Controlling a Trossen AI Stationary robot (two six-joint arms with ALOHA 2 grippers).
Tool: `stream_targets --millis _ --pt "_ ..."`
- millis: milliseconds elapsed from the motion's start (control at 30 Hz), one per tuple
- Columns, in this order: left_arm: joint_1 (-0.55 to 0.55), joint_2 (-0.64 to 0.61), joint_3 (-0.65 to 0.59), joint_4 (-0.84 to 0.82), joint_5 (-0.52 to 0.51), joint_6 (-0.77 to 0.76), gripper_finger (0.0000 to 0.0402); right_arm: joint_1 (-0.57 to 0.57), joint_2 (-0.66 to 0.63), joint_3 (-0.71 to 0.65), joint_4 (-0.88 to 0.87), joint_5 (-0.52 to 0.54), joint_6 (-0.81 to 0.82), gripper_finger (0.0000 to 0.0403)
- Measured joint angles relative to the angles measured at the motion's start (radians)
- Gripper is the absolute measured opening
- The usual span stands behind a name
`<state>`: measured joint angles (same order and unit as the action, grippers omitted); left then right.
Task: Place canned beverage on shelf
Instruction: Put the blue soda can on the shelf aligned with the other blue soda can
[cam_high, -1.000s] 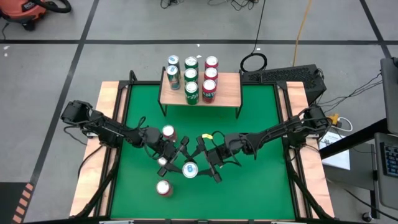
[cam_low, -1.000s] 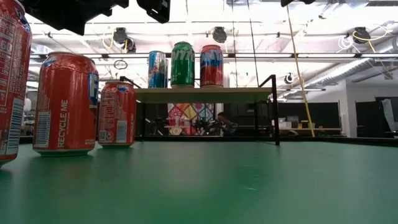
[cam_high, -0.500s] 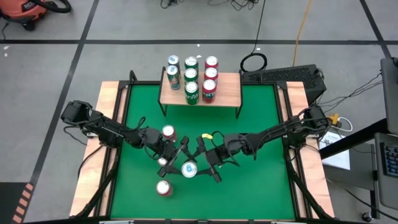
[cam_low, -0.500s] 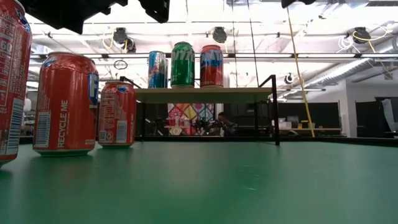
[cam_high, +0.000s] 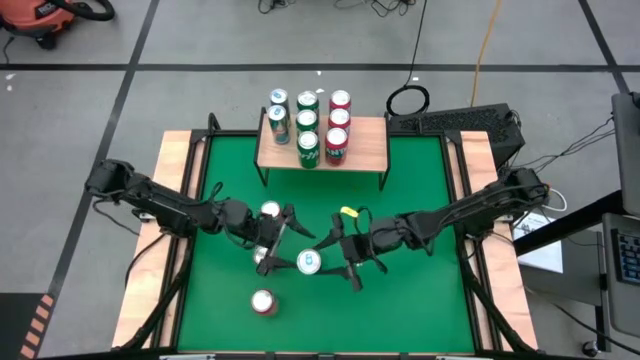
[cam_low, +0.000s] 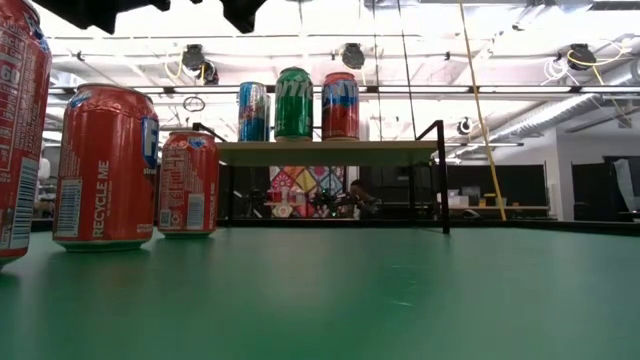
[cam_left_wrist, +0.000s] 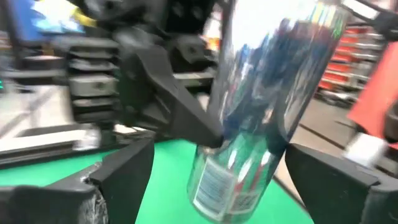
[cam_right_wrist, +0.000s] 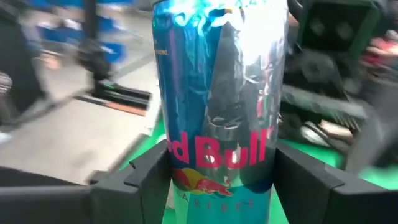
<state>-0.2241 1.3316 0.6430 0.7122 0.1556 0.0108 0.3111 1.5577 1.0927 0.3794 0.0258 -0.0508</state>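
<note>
A slim blue-and-silver beverage can (cam_high: 308, 262) stands upright over the middle of the green table, and my right gripper (cam_high: 325, 260) is shut on it from the right. My left gripper (cam_high: 284, 240) is open just left of it. In the left wrist view its fingers (cam_left_wrist: 118, 171) stand on either side of the can (cam_left_wrist: 261, 118) with gaps, touching nothing. The shelf (cam_high: 365, 145), a wooden plank on black legs at the table's far edge, carries several cans (cam_high: 308, 125) upright on its left and middle. My right gripper pinches the can's round wall (cam_right_wrist: 186, 158) between its two fingers (cam_right_wrist: 146, 171), at the height of the printed logo on its lower half. The fingers come in level from the table's right side. The can stands upright and does not show on the table in the low view.
Three red cans stand on the table at the left: one (cam_high: 270, 211) by my left wrist, one (cam_high: 262, 259) under my left gripper, one (cam_high: 263, 302) toward the near edge. They show large in the low view (cam_low: 105, 165). The shelf's right end is bare wood.
My left gripper has opened wider, let go of the blue can and moved a little toward the table's far edge. My right gripper keeps the can and has carried it slightly up and toward the far edge, the wrist rolling somewhat.
</note>
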Motion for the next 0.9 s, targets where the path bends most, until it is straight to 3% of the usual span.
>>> stream_targets --millis 200,433,533,700,900 --pt "-0.026 -0.054 0.0 -0.013 -0.183 0.031 0.0361 0.053 -0.029 0.0 -0.07 0.297 0.014 0.0229" --pt "-0.07 -0.056 0.0 0.06 -0.36 0.071 0.0361 0.076 -0.028 0.0 -0.06 0.51 0.017 0.023" --pt "-0.085 -0.053 0.0 0.094 -0.404 0.082 0.0361 0.078 -0.025 0.0 -0.073 0.555 0.014 0.023" --pt "-0.089 -0.052 0.0 0.101 -0.374 0.1 0.0361 0.076 -0.025 0.0 -0.066 0.558 0.014 0.023" --pt "-0.092 -0.052 0.0 0.155 -0.395 0.113 0.0361 0.066 -0.025 0.0 -0.067 0.635 0.045 0.0227"
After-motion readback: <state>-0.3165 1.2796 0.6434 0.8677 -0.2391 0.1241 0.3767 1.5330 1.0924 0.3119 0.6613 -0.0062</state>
